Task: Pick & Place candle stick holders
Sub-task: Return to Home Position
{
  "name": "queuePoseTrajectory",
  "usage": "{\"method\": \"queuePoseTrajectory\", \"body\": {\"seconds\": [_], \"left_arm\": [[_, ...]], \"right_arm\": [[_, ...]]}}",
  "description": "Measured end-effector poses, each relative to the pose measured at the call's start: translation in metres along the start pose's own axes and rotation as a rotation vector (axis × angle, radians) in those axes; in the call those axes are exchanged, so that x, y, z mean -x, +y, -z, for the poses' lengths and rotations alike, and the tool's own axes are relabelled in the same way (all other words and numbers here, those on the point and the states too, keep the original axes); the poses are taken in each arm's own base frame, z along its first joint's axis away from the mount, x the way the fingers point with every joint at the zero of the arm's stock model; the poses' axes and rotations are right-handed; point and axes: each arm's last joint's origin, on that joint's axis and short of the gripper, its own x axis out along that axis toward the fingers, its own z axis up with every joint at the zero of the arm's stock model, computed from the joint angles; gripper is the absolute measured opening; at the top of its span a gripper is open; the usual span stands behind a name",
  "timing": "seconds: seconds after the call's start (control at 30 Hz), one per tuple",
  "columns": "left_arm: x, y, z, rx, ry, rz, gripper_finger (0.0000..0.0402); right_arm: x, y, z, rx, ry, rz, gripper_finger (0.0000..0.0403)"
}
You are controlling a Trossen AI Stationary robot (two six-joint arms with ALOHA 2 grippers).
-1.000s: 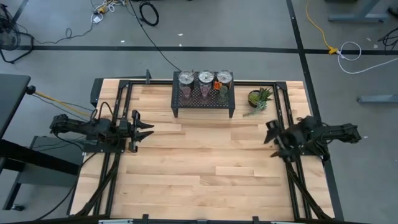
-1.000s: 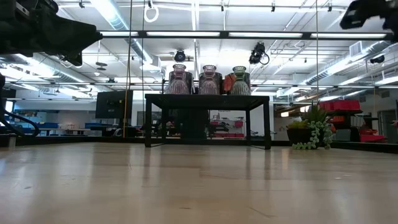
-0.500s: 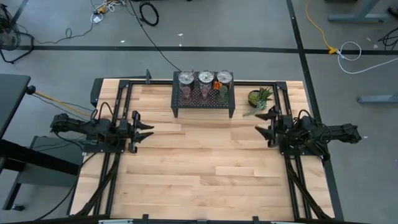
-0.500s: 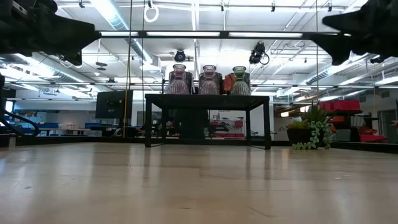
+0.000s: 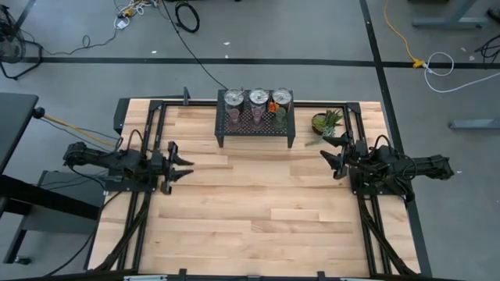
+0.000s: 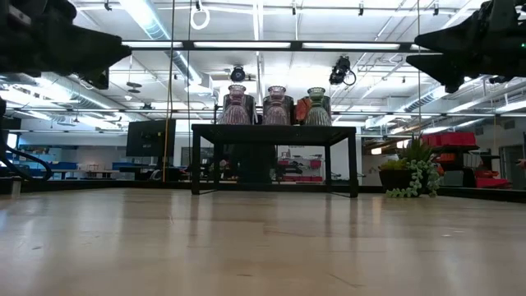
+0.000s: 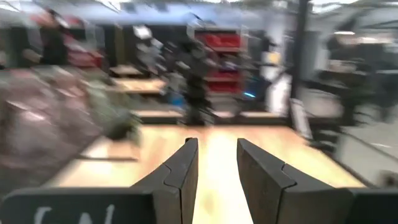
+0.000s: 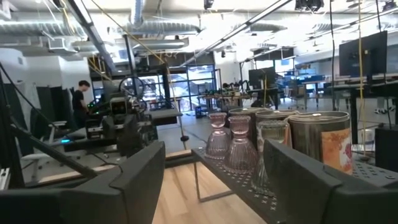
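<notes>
Standing on rack (image 5: pixel 255 131), holders (image 5: pixel 258 97) well apart from jaws.

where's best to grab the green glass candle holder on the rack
Grip the green glass holder by its narrower upper part, above the flared base. The right gripper should probably come from the open front: a silver holder stands behind, a pink glass holder beside it.

No legible text, brand, number or sign recorded. Pale markings, possibly letters, noted on dark housing of left gripper (image 7: pixel 216 149) in left wrist view; cut off at edge, not readable. Orange patterned label noted on shiny silver round metal candle holder (image 8: pixel 319 142) on black mesh metal rack (image 8: pixel 249 190); no lettering made out.
</notes>
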Motion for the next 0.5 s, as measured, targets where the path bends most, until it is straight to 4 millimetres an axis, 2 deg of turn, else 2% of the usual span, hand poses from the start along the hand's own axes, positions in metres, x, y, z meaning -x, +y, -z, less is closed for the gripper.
{"method": "queuePoseTrajectory", "body": {"seconds": [0.13,0.2,0.3,0.5], "left_arm": [[0.0006,-0.0038,0.0077,0.09,0.086,0.154,0.0115],[0.0008,-0.0044,0.0092,0.079,0.103,0.205,0.0115],[0.0006,-0.0033,0.0097,-0.004,0.1,0.226,0.0115],[-0.0002,-0.0011,0.0085,-0.016,0.085,0.202,0.0115]], "right_arm": [[0.0,0.0001,0.0,0.0,0.0,-0.005,0.0269],[0.0,0.0001,0.0,0.0,0.0,-0.005,0.0269],[0.0,0.0001,-0.0001,0.0,-0.001,-0.005,0.0269],[0.0,0.0001,0.0,0.0,0.0,-0.005,0.0269]]}}
